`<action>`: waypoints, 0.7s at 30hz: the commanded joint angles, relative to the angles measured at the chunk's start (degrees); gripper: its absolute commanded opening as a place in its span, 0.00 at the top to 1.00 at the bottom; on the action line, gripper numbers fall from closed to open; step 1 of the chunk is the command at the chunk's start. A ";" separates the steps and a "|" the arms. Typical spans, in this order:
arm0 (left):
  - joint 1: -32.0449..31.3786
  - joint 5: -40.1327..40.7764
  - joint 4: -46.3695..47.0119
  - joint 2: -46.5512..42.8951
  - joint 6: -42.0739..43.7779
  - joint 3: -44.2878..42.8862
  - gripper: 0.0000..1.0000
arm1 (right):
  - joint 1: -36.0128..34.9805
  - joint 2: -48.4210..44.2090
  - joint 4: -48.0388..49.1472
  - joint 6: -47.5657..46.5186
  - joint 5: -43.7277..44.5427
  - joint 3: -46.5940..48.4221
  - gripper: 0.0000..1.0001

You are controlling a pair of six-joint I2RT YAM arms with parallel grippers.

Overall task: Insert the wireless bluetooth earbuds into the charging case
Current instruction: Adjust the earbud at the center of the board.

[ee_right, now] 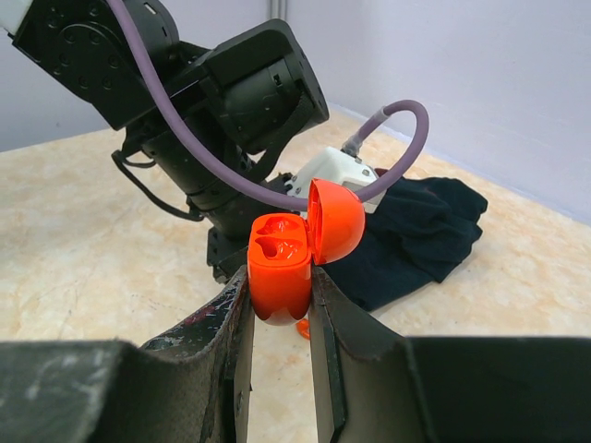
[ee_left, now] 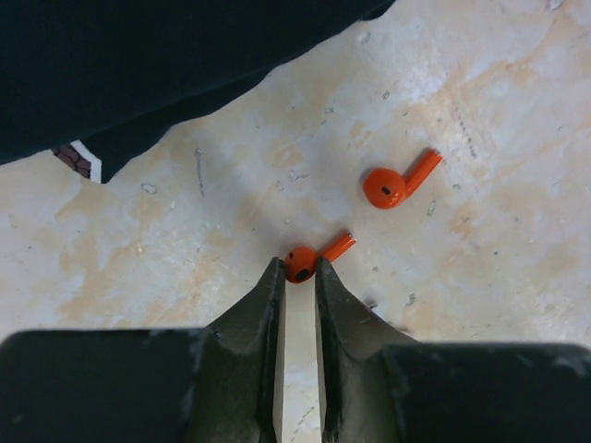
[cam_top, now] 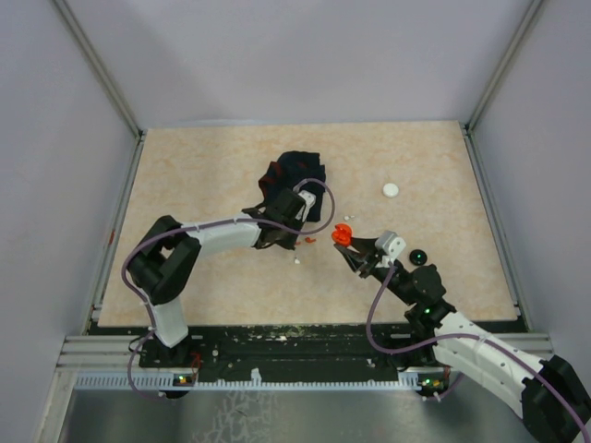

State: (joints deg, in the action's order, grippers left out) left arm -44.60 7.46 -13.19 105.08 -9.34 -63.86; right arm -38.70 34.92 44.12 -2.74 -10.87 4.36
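Orange glossy stemmed earbud (ee_left: 305, 260) on the table; rounded clamshell case (ee_right: 280, 277) open.

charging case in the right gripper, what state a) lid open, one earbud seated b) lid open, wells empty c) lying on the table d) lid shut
b: the charging case in the right gripper has its lid flipped up over bare wells; one earbud is on the table at the left gripper's fingertips, the other earbud also on the table.
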 commanded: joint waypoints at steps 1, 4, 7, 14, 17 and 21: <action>1.90 -1.62 -8.44 -0.39 8.27 0.02 0.78 | 0.07 0.38 3.46 1.06 -1.44 0.81 1.00; 3.32 -1.72 -7.57 -1.43 8.24 -0.10 0.71 | 0.10 0.61 3.31 1.16 -1.95 1.17 1.00; 4.47 -2.41 -7.18 -1.89 7.36 -0.94 0.64 | 0.11 0.21 2.70 1.10 -1.96 1.26 1.00; 4.96 -2.96 -7.25 -6.58 -6.83 -1.13 0.46 | 0.09 -0.15 2.33 1.03 -1.54 1.01 1.00; 4.92 -3.91 -5.16 -9.05 -16.36 0.53 0.45 | 0.07 0.57 3.12 1.03 -1.59 1.00 1.00; 4.87 -0.75 -2.70 -10.37 -25.04 2.67 0.46 | 0.11 0.92 3.95 1.33 -2.29 1.00 1.00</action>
State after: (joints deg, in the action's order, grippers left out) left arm -39.59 4.73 -18.04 96.60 -22.41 -62.85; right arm -38.70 35.73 44.21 -2.35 -12.12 4.36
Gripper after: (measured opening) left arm 0.552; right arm 0.259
